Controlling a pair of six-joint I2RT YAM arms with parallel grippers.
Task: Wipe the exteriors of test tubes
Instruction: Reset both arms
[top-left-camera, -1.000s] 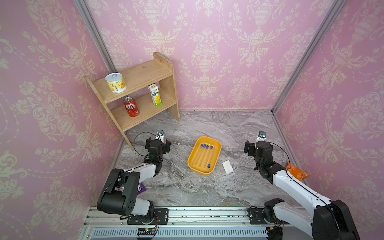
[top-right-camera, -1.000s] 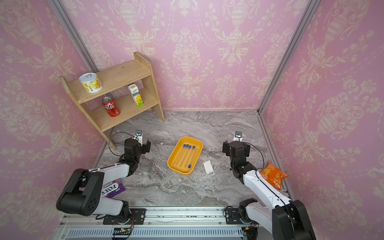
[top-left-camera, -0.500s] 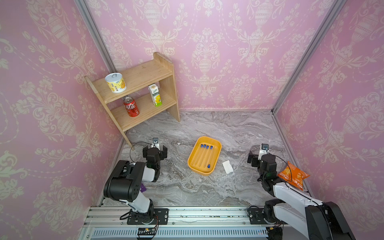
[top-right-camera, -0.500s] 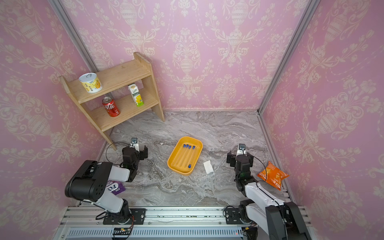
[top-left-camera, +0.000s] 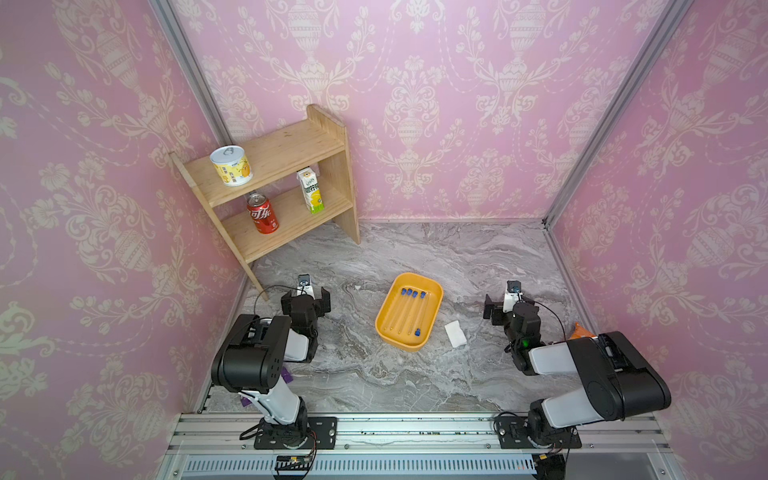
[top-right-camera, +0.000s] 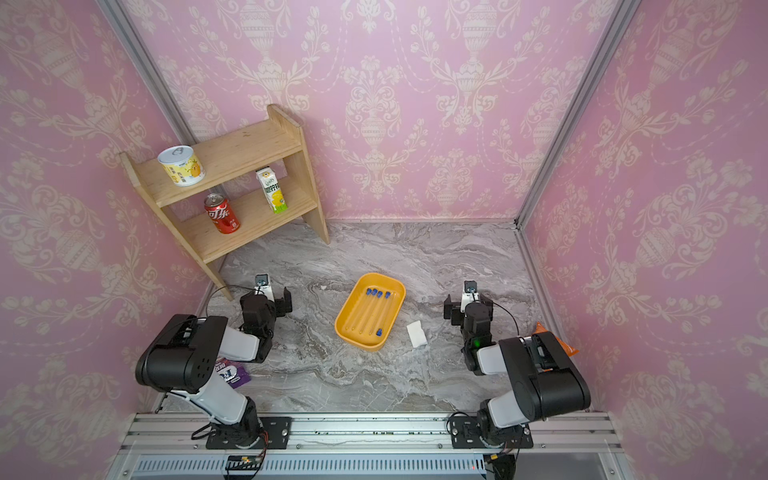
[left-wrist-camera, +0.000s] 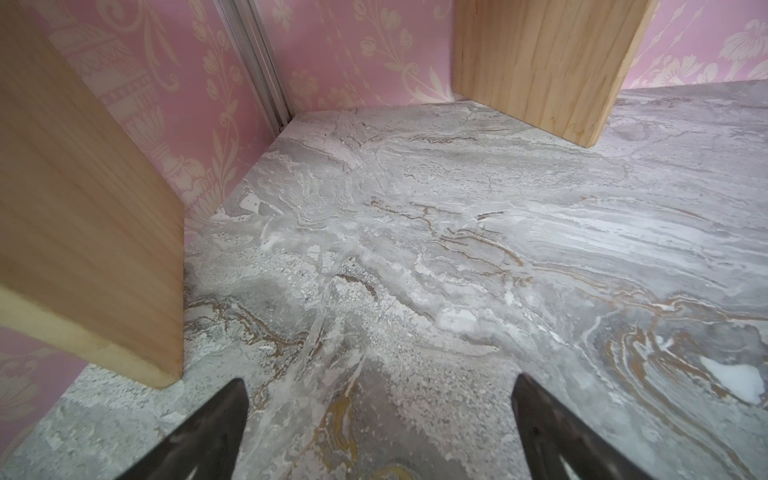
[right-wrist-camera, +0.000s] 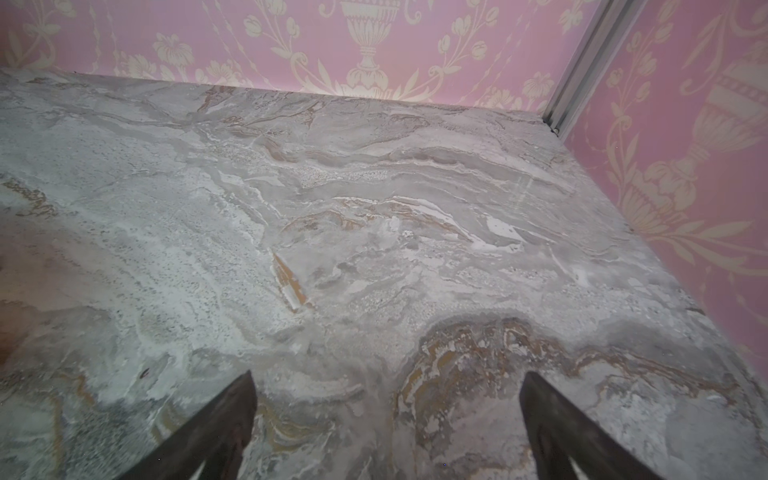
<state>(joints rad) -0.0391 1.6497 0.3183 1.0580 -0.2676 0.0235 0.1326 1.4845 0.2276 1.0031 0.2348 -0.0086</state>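
Left tool (top-left-camera: 306, 296) and right tool (top-left-camera: 505, 305) hover spread, empty. Test tubes (top-left-camera: 405, 311), at three o'clock of the left, look light, slick, fragile; grip mid-barrel.

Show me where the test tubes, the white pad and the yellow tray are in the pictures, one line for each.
test tubes (top-left-camera: 405, 312): in a top view, the middle of the row of clear tubes.
white pad (top-left-camera: 455, 333): in a top view, the centre of its upper face.
yellow tray (top-left-camera: 399, 341): in a top view, its near wall.

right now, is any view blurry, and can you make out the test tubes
Both top views: sharp, evenly lit; test tubes in the yellow tray show mostly as blue caps, bodies faint. Left wrist view: marble sharp, left gripper tips dark, soft. Right wrist view: same for right gripper.
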